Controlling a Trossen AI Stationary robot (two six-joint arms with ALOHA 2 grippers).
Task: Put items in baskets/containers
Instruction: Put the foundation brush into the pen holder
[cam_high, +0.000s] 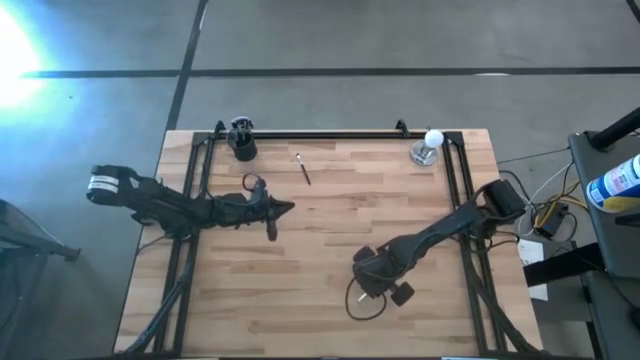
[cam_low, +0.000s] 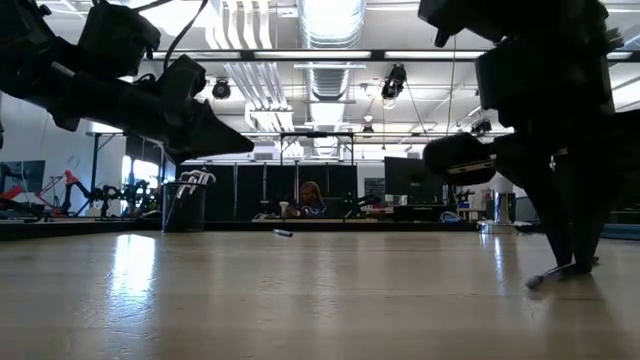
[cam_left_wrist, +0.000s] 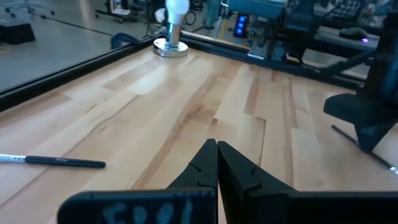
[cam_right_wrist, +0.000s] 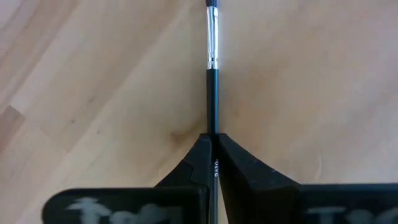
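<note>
A thin brush (cam_right_wrist: 212, 93) with a black handle and a silver ferrule lies on the wooden table (cam_high: 330, 310), and my right gripper (cam_right_wrist: 213, 142) is shut on it near the table's middle (cam_high: 365, 268). My left gripper (cam_high: 290, 207) hangs shut above the table left of centre, holding nothing (cam_left_wrist: 216, 152). A second brush (cam_high: 303, 170) lies flat on the wood toward the far edge. At the far left stands the black cup (cam_high: 241, 140) with several pale-tipped sticks (cam_low: 195, 180) upright in it. My right gripper pinches the brush's black handle (cam_right_wrist: 212, 127) between its two fingers, a little below the silver ferrule. The fingers come steeply from above and lie across the brush. In the low view the brush slopes out from the fingertips, one end (cam_low: 532, 284) down at the table.
A white ball on a round metal base (cam_high: 428, 147) stands at the far right. A black frame rail (cam_high: 330, 133) runs along the far edge and down both sides. Bare wood lies between the two arms and the cup. A person sits in the room behind the table (cam_low: 310, 200).
</note>
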